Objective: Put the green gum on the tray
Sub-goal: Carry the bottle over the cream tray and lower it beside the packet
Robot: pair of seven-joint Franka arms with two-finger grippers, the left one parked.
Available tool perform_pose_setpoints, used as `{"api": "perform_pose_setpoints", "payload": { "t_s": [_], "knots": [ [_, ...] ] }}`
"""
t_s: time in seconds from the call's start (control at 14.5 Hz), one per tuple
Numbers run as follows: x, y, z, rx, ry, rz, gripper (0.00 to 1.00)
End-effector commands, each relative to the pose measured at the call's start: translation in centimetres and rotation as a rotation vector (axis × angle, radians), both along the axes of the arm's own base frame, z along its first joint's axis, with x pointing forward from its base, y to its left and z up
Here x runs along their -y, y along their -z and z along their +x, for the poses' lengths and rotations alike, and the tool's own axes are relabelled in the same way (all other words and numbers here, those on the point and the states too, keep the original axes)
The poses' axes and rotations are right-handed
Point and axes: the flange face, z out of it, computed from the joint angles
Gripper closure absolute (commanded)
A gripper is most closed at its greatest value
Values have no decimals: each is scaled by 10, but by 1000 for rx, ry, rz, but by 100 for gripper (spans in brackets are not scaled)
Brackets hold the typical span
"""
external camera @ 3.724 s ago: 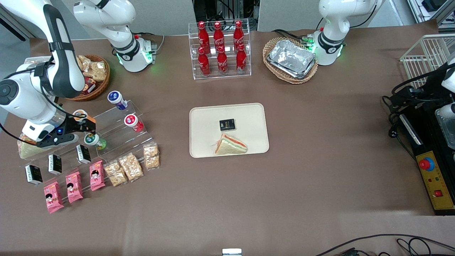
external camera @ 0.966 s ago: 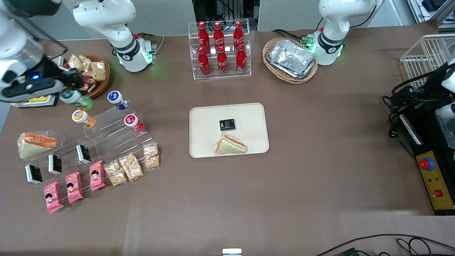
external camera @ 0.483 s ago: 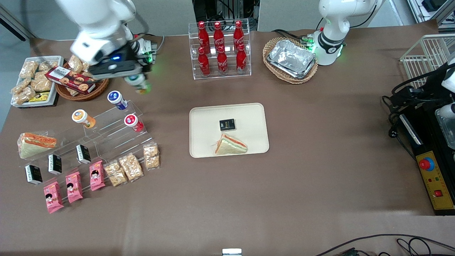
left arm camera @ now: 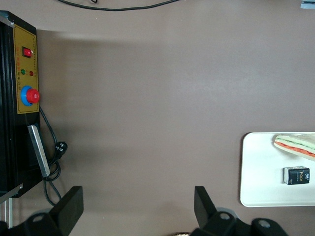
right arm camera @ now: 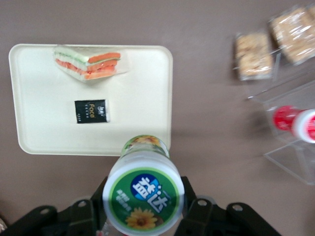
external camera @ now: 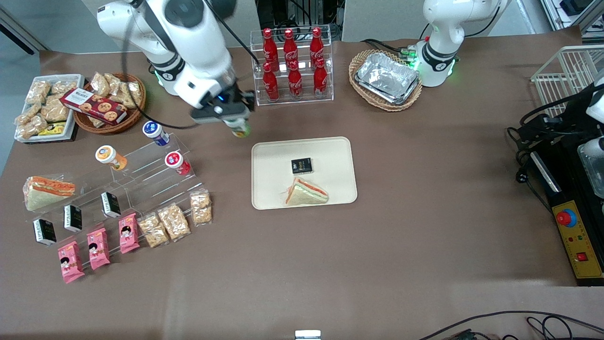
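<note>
My right gripper [external camera: 234, 119] hangs in the air, shut on the green gum [external camera: 240, 129], a small bottle with a green-yellow body. In the right wrist view its white-rimmed green lid [right arm camera: 143, 197] fills the space between the black fingers [right arm camera: 196, 211]. The gum is above the brown table, just off the tray's corner that lies farthest from the front camera, toward the working arm's end. The cream tray [external camera: 330, 153] [right arm camera: 49, 130] [left arm camera: 256, 172] lies flat and carries a small black packet [external camera: 301, 165] [right arm camera: 91, 111] and a wrapped triangle sandwich [external camera: 306, 192] [right arm camera: 88, 61].
A clear stepped stand [external camera: 151, 165] toward the working arm's end holds orange-lidded [external camera: 109, 156], blue-lidded [external camera: 155, 131] and red-lidded [external camera: 177, 162] bottles, with snack packs [external camera: 174, 219] nearer the camera. A rack of red cola bottles [external camera: 292, 63] and a wicker basket of foil trays [external camera: 386, 79] stand farther back.
The gripper has carried the green gum up off the stepped stand and across the table toward the tray; half a second ago it was above the blue-lidded bottle.
</note>
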Motion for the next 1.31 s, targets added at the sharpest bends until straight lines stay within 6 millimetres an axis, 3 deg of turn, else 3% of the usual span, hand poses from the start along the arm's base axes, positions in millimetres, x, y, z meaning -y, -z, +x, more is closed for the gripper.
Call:
{"api": "perform_pose_setpoints", "payload": {
  "t_s": [0.0,0.07,0.21,0.48,0.69,0.9,1.03,1.24],
  "knots": [
    [-26,69,3,-38,50,47,83],
    [-26,95,1,-50,50,50,83],
    [-23,126,-8,-41,40,52,83],
    [-20,176,-5,-31,45,-24,83],
    [-30,213,-9,-3,72,-41,83],
    [-39,238,-11,27,89,-33,83],
    [-50,247,-23,46,85,-52,83],
    [-53,258,-26,50,102,-49,82]
  ]
}}
